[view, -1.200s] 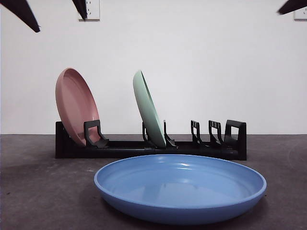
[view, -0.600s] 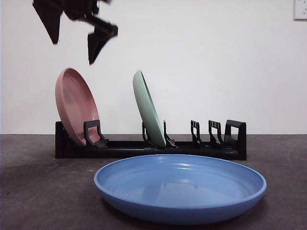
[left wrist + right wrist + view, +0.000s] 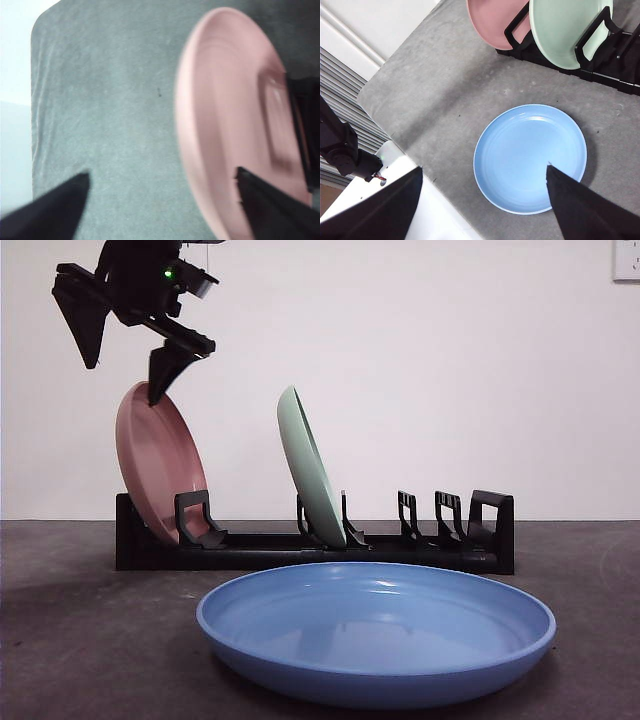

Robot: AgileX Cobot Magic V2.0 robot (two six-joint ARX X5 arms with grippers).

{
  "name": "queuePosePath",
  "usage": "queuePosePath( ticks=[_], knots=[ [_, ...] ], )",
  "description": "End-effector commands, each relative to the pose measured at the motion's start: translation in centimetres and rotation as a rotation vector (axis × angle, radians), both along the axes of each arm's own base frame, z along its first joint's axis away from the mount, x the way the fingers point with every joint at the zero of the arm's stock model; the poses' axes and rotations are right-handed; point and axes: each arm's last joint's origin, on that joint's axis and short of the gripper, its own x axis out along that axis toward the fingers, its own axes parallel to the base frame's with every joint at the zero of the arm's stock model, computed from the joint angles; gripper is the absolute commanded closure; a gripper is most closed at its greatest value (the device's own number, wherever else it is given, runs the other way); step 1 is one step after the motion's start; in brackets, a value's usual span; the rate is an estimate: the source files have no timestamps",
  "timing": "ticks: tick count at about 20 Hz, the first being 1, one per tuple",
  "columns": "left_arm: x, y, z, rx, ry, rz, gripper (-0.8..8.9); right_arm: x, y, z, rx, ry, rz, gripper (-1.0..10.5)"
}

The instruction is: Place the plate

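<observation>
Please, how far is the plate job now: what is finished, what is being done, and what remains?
Done: pink plate and green plate stand in the rack. In hand: nothing; the open left tool hovers above the pink plate. Left: the blue plate lies flat on the table, ungrasped.

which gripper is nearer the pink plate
Left. The left gripper hangs open right over the top rim of the pink plate in the rack; the right gripper is high above the blue plate.

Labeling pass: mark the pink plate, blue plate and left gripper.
pink plate (image 3: 155, 460), front view, its inner face.
blue plate (image 3: 530, 157), right wrist view, its centre.
left gripper (image 3: 122, 348), front view, gap between open jaws.
</observation>
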Motion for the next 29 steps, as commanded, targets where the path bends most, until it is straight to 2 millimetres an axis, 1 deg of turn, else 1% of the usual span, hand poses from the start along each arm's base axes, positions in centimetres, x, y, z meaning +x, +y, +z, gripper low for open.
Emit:
queuePosePath(
  ticks=[1, 4, 7, 9, 11, 13, 16, 18, 19, 20, 25, 29],
  knots=[
    [0.6, -0.6, -0.1, -0.022, -0.017, -0.005, 5.02, 0.0, 0.1, 0.4, -0.001, -0.022, 0.012, 5.5],
    [0.7, -0.8, -0.1, -0.045, -0.021, -0.018, 5.94, 0.0, 0.1, 0.4, -0.001, -0.023, 0.013, 5.5],
    [0.7, -0.9, -0.1, -0.053, -0.024, -0.026, 6.12, 0.0, 0.1, 0.4, -0.002, -0.023, 0.013, 5.5],
    [0.7, -0.9, -0.1, -0.052, -0.021, -0.029, 6.69, 0.0, 0.1, 0.4, -0.002, -0.024, 0.013, 5.5],
    [0.7, -0.9, -0.1, -0.054, -0.021, -0.029, 6.74, 0.0, 0.1, 0.4, -0.003, -0.025, 0.014, 5.5],
    [0.6, -1.2, -0.1, -0.054, -0.02, -0.035, 7.22, 0.0, 0.1, 0.4, -0.003, -0.025, 0.014, 5.5],
    [0.5, -1.6, -0.1, -0.055, -0.021, -0.051, 7.64, 0.0, 0.1, 0.4, -0.003, -0.025, 0.014, 5.5],
    [0.4, -1.9, -0.1, -0.055, -0.022, -0.059, 7.67, 0.0, 0.1, 0.4, -0.003, -0.025, 0.014, 5.5],
    [0.4, -1.9, -0.1, -0.053, -0.02, -0.061, 7.95, 0.0, 0.1, 0.4, -0.003, -0.026, 0.014, 5.5],
    [0.4, -1.9, -0.1, -0.053, -0.02, -0.061, 8.0, 0.0, 0.1, 0.4, -0.003, -0.026, 0.014, 5.5],
    [0.4, -2.0, -0.1, -0.051, -0.029, -0.061, 8.0, 0.0, 0.1, 0.4, -0.003, -0.026, 0.014, 5.5],
    [0.2, -2.3, 0.2, -0.008, -0.046, -0.062, 8.0, 0.0, 0.1, 0.4, -0.003, -0.026, 0.015, 5.5]
  ],
)
